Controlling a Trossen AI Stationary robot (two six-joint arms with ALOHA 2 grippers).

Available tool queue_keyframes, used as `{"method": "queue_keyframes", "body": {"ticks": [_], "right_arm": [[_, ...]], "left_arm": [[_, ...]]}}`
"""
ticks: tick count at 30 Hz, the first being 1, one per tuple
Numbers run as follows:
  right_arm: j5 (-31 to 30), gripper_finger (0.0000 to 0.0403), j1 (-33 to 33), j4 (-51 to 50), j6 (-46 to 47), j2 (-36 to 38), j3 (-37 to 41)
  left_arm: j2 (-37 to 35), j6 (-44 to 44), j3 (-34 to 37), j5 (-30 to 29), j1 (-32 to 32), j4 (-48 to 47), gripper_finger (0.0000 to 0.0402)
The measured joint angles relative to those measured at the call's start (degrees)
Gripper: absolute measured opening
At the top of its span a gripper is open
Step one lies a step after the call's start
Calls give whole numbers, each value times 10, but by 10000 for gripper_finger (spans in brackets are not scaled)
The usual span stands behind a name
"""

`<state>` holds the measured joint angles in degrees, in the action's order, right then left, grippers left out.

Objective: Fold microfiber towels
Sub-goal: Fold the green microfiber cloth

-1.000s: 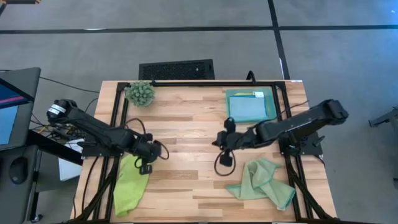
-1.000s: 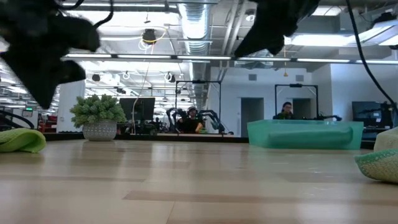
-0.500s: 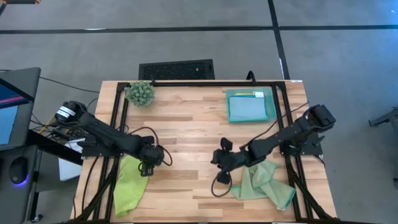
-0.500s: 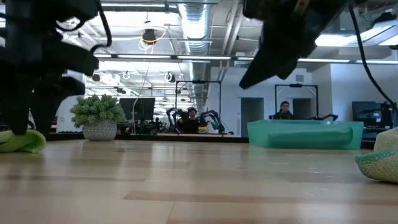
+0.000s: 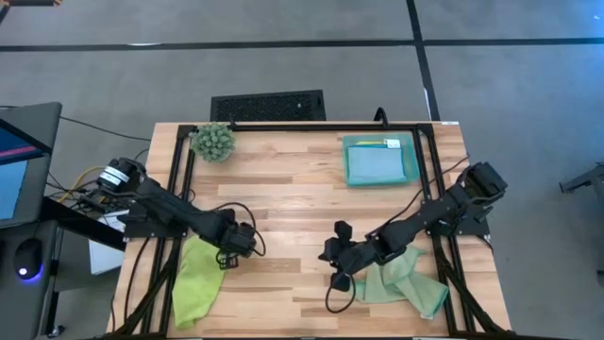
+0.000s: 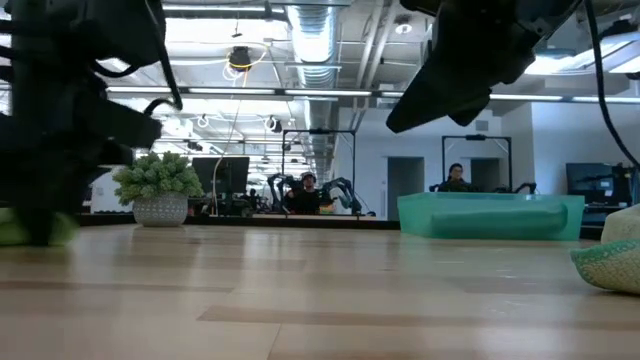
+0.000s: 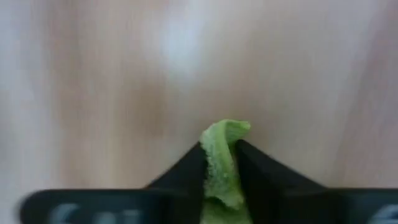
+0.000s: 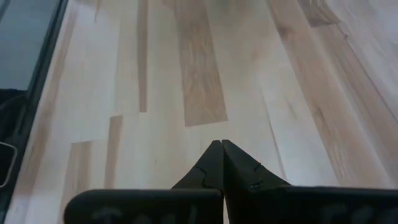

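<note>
A folded light blue towel (image 5: 376, 164) is held in the teal tray (image 5: 378, 142), the lime green towel (image 7: 222, 163) is pinched by the left tool (image 7: 221, 158), and the right tool (image 8: 222, 163) is clenched empty over the counter (image 5: 283, 189).

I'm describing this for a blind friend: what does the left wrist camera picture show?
A fold of lime green towel stands pinched between the two dark fingers of the left gripper, just above the light wooden table.
</note>
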<state>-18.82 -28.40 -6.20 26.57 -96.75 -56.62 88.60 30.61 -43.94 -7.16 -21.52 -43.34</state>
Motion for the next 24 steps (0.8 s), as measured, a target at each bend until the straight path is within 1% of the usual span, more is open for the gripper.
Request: {"method": "queue_keyframes", "body": {"ticks": [1,2,3,6,8,11,13,15,17,18,21,24], "right_arm": [[-2,20,0,-1,0,0,0],[-4,22,0,-1,0,0,0],[-6,24,0,-1,0,0,0],[-6,26,5,-2,-5,0,0],[-6,25,5,-10,-12,0,0],[-15,19,1,-62,-10,1,0],[-49,13,-7,-107,4,8,0],[-96,9,-16,-136,22,10,0],[-138,7,-26,-173,37,19,1],[-151,8,-30,-175,41,24,1],[-169,17,-38,-181,45,31,0],[-170,31,-42,-153,45,31,0]], "left_arm": [[-1,-7,-13,-26,2,-3,52],[-4,-13,-28,-40,3,0,27],[-5,-18,-45,-62,4,1,15],[-4,-51,-104,-99,1,-13,6],[-4,-80,-156,-117,1,-3,3],[-4,-126,-235,-157,2,-7,2],[-4,-146,-287,-178,0,-2,2],[-5,-167,-335,-196,-6,7,1],[-5,-184,-377,-223,-20,7,1],[-5,-193,-394,-239,-30,6,1],[-17,-199,-417,-281,-64,0,0],[-25,-137,-399,-328,-100,-45,0]]}}
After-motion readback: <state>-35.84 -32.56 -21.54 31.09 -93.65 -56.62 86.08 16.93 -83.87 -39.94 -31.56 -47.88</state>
